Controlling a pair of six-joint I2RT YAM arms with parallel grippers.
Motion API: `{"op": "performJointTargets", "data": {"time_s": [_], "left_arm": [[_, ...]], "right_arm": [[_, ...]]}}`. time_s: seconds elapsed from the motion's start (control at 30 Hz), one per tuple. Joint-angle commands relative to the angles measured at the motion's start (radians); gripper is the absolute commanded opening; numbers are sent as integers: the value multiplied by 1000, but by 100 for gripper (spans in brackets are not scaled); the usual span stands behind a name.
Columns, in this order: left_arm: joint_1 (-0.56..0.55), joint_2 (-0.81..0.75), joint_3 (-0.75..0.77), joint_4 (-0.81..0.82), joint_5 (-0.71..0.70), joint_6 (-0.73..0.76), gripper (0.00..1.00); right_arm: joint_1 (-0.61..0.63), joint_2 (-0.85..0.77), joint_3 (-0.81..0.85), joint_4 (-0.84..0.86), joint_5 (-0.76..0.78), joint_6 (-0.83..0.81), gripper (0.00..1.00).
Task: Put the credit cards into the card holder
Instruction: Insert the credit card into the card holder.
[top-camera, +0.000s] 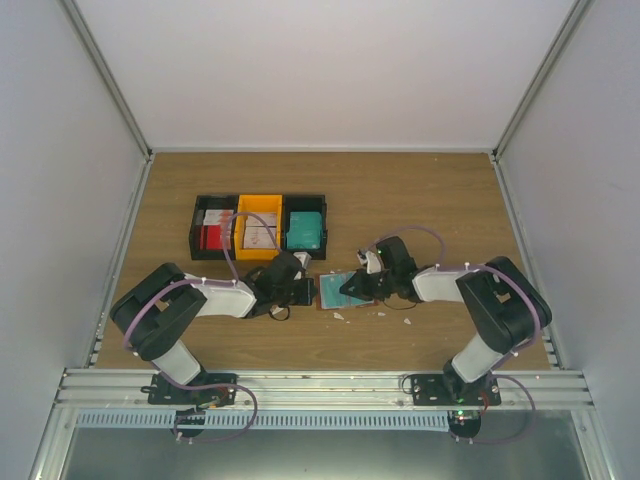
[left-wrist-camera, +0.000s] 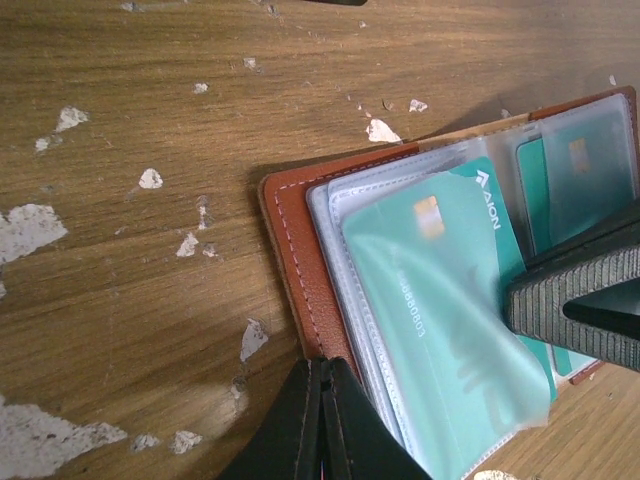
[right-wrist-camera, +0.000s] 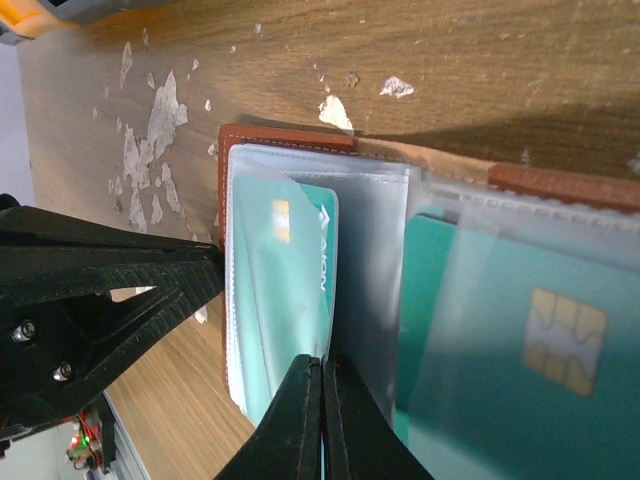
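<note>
The card holder (top-camera: 334, 290) lies open on the table between my two grippers, brown leather (left-wrist-camera: 290, 260) with clear sleeves. One teal credit card (left-wrist-camera: 440, 300) (right-wrist-camera: 285, 290) sits in a raised sleeve on one half. Another teal card with a chip (right-wrist-camera: 540, 340) (left-wrist-camera: 575, 165) is sleeved on the other half. My left gripper (left-wrist-camera: 328, 365) (top-camera: 305, 290) is shut, its tips on the holder's stitched border. The right gripper (right-wrist-camera: 322, 360) (top-camera: 352, 287) is shut too, tips against the raised sleeve's edge; whether it pinches the sleeve I cannot tell.
Three joined bins stand behind: a black one (top-camera: 212, 228) with red and white cards, an orange one (top-camera: 260, 228) with pinkish-white cards, and a black one (top-camera: 304, 230) with teal cards. Small white scraps (top-camera: 340, 316) (left-wrist-camera: 150, 178) dot the wood around the holder.
</note>
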Motion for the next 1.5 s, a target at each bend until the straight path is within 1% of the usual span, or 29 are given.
{"op": "performJointTargets", "data": {"time_s": [0.0, 0.13, 0.17, 0.27, 0.33, 0.4, 0.43, 0.47, 0.53, 0.67, 0.7, 0.73, 0.77, 0.8, 0.83, 0.87, 0.97, 1.1, 1.13, 1.2, 1.3, 1.37, 1.47], "left_arm": [[-11, 46, -30, -6, 52, -13, 2], [-12, 40, -33, 0, 62, -17, 2], [-12, 36, -33, -1, 59, -17, 2], [-11, 4, -35, -3, 50, -14, 3], [-11, -33, -37, 1, 45, -12, 7], [-11, -69, -38, 8, 37, -12, 11], [-11, -86, -38, 9, 30, -13, 16], [-10, -103, -39, 10, 20, -15, 23], [-8, -136, -42, 10, 0, -22, 33], [-5, -220, -62, 11, -59, -9, 49], [-5, -244, -68, 5, -94, -3, 56], [-5, -270, -72, -12, -130, -2, 66], [-5, -295, -76, -29, -173, 3, 77], [-5, -324, -79, -48, -208, 12, 87], [-5, -352, -82, -61, -242, 22, 95], [-5, -374, -81, -83, -269, 31, 98], [1, -447, -91, -111, -300, 82, 99], [18, -520, -132, -74, -272, 129, 99], [21, -532, -140, -62, -263, 133, 99], [28, -546, -155, -53, -263, 94, 99], [69, -526, -151, -57, -143, 32, 97], [78, -500, -152, -33, -53, 10, 94], [78, -445, -164, 65, 121, 1, 93]], "right_arm": [[61, -11, -38, -36, 88, 64, 1], [81, -50, -33, -90, 143, 58, 1], [81, -63, -28, -113, 163, 52, 4], [81, -140, -11, -190, 234, 28, 16], [85, -195, 10, -244, 284, 6, 26], [93, -231, 33, -305, 326, -19, 32], [99, -241, 44, -329, 341, -30, 36], [106, -241, 56, -348, 357, -42, 38], [128, -233, 79, -384, 394, -57, 42], [186, -201, 117, -426, 452, -63, 38], [197, -190, 125, -434, 464, -63, 37], [208, -179, 134, -440, 473, -63, 35], [220, -172, 140, -445, 481, -62, 34], [227, -162, 143, -448, 487, -60, 31], [234, -153, 150, -455, 497, -57, 29], [241, -144, 158, -465, 510, -53, 26], [254, -122, 171, -492, 538, -45, 20], [260, -97, 183, -511, 556, -38, 15], [261, -89, 185, -512, 554, -38, 14], [262, -70, 187, -513, 548, -44, 14], [262, -50, 185, -518, 551, -45, 11], [262, -46, 178, -521, 559, -36, 10], [262, -39, 167, -518, 563, -31, 8]]}}
